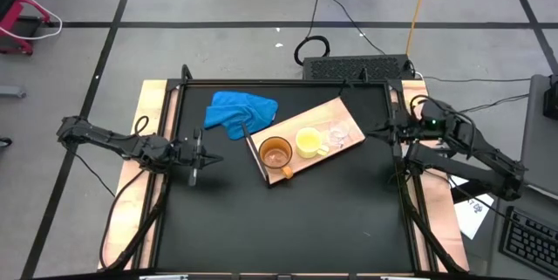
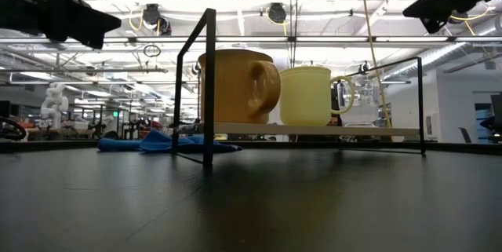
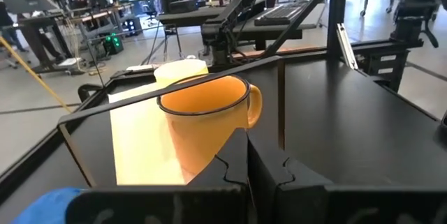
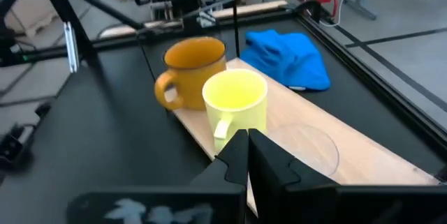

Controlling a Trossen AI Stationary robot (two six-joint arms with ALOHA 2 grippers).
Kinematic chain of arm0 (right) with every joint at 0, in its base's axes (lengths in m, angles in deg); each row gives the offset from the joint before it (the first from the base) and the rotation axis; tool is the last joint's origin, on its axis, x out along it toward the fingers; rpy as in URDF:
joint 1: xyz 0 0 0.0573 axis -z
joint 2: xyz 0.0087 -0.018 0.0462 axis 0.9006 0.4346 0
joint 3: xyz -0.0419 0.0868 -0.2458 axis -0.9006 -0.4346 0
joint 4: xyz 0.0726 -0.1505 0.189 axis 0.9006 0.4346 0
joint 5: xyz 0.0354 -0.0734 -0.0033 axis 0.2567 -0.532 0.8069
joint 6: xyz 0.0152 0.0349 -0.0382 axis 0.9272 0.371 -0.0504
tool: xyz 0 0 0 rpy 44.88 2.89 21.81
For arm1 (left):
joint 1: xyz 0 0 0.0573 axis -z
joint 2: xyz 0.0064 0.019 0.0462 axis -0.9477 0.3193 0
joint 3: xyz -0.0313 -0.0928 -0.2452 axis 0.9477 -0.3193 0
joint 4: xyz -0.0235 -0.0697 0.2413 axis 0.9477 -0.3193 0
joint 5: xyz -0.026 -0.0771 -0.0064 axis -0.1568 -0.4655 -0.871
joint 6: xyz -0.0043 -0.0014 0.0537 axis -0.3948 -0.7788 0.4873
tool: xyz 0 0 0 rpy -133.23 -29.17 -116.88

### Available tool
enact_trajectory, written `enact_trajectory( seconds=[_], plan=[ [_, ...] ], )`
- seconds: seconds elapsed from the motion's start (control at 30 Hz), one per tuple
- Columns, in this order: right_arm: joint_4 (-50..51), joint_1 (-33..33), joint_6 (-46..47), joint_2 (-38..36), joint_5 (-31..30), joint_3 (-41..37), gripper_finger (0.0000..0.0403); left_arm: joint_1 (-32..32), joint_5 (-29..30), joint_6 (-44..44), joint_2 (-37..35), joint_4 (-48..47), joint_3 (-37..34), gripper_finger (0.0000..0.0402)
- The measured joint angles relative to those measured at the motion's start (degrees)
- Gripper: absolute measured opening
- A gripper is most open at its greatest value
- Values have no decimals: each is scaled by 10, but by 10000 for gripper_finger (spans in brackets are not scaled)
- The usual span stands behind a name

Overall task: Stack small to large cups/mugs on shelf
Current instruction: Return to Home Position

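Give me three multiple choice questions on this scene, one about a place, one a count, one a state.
1. Which vessel stands mid-row on the flat light-wood board?
A. the orange-brown handled mug
B. the yellow handled mug
C. the small clear plastic cup
2. How many vessels stand on the board?
A. one
B. two
C. three
3. The left gripper and right gripper are:
A. both shut, empty
B. both wide open
C. each shut on a mug
1 B: the yellow mug sits between the orange-brown mug and the clear cup.
2 C: all three stand on it.
3 A: each wrist view shows fingers pressed together, nothing between.
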Motion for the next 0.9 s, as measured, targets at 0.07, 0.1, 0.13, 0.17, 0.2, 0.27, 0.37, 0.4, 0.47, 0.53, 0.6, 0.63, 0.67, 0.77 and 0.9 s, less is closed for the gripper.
enact_trajectory(
  seconds=[0.07, 0.1, 0.13, 0.17, 0.2, 0.27, 0.37, 0.4, 0.47, 0.53, 0.6, 0.63, 0.67, 0.77, 0.9],
  plan=[
    [-23, 0, 18, 0, 0, -6, 0, 0, 6, -4, 0, 0, 0, 0],
    [-39, 0, 26, 0, 0, -12, 0, 0, 7, -4, 0, 0, 0, 0],
    [-57, 0, 27, 0, 0, -19, 0, 0, 7, 1, 0, 0, 0, 0],
    [-78, 0, 28, 0, 0, -25, 0, 0, 8, 4, 0, 0, 0, 0],
    [-99, 0, 28, 0, 0, -32, 0, 0, 8, 7, 0, 2, 0, 0],
    [-147, 0, 37, 2, 0, -50, 0, 0, 8, 11, 0, 8, 0, 0],
    [-228, 0, 85, 13, 26, -89, 0, 0, 8, 11, 0, 8, 0, 0],
    [-256, 0, 96, 16, 40, -104, 0, 0, 8, 11, 0, 8, 0, 0],
    [-311, -1, 118, 20, 47, -136, 0, 0, 8, 11, 0, 8, 0, 0],
    [-355, -5, 126, 19, 47, -166, 0, 0, 8, 10, 0, 7, 0, 0],
    [-396, -13, 127, 17, 48, -197, 0, 0, 8, 5, 0, 6, 0, 0],
    [-423, -19, 129, 17, 48, -214, 0, 0, 7, 2, 0, 4, 0, 0],
    [-456, -25, 130, 17, 48, -233, 0, 0, 4, 2, 0, -1, 0, 0],
    [-563, -41, 128, 17, 47, -291, 0, 0, -16, 3, 0, -10, 0, 0],
    [-623, -58, 129, 16, 47, -339, 0, 0, -18, 9, 0, 16, -22, 0]
  ],
)
